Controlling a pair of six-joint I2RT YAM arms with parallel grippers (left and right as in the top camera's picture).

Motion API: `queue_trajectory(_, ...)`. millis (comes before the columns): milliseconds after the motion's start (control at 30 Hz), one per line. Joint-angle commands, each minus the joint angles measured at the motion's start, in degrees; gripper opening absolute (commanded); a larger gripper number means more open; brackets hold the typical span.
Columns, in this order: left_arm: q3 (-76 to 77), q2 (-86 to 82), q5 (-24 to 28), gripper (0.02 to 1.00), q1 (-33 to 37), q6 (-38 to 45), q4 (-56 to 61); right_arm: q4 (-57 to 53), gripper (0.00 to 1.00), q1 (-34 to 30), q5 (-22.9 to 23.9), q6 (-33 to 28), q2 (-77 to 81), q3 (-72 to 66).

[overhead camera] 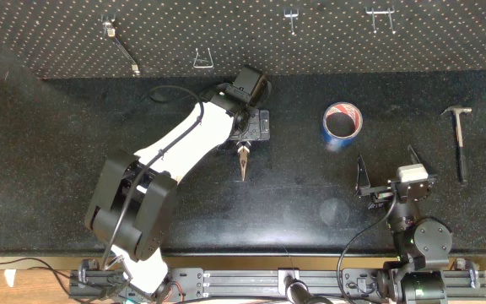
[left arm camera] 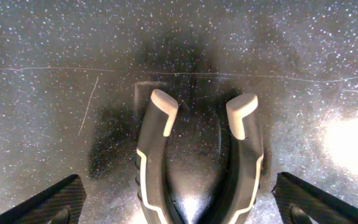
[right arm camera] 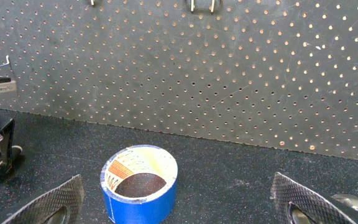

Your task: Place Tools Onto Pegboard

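Above the pliers (overhead camera: 243, 159), left tool (overhead camera: 251, 128) stands apart; right tool (overhead camera: 386, 173), also apart, faces tape roll (right arm camera: 140, 183)

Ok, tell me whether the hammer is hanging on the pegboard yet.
No, the hammer lies flat on the black worktop, below the pegboard.

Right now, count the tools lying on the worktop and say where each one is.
3. The pliers lie mid-table; the blue tape roll stands to their right; the hammer lies at the far right. The left arm may hide more.
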Motion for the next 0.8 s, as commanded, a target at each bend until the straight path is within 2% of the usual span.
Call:
queue_trajectory(33,1.60,1.97,0.00,0.980,-0.31,-0.81,0.11,-0.35,0.980,0.35,-0.09,-0.37,-0.42,-0.15)
queue_trajectory(267,1.79,2.05,-0.02,0.976,-0.31,-0.79,0.50,-0.35,0.980,0.35,-0.09,-0.37,-0.42,-0.15)
queue_trajectory(433,1.79,2.10,-0.02,0.700,-0.31,-0.79,0.52,-0.35,0.980,0.35,-0.09,-0.37,-0.42,-0.15)
queue_trajectory(500,1.79,2.10,0.00,0.503,-0.31,-0.79,0.55,-0.35,0.980,0.35,-0.09,-0.37,-0.42,-0.15)
queue_trajectory(533,1.79,2.10,0.00,0.439,-0.31,-0.79,0.55,-0.35,0.980,0.35,-0.09,-0.37,-0.42,-0.15)
queue_trajectory(567,1.79,2.10,0.00,0.415,-0.31,-0.79,0.57,-0.35,0.980,0.35,-0.09,-0.37,-0.42,-0.15)
queue_trajectory(667,1.79,2.10,0.00,0.244,-0.31,-0.81,1.51,-0.35,0.980,0.35,-0.09,-0.37,-0.42,-0.15)
queue_trajectory(733,1.79,2.10,0.00,0.040,-0.31,-0.81,1.81,-0.35,0.980,0.35,-0.09,-0.37,-0.42,-0.15)
queue_trajectory(800,1.79,2.08,0.02,0.029,-0.28,-0.81,1.79,-0.35,0.980,0.35,-0.09,-0.37,-0.42,-0.15)
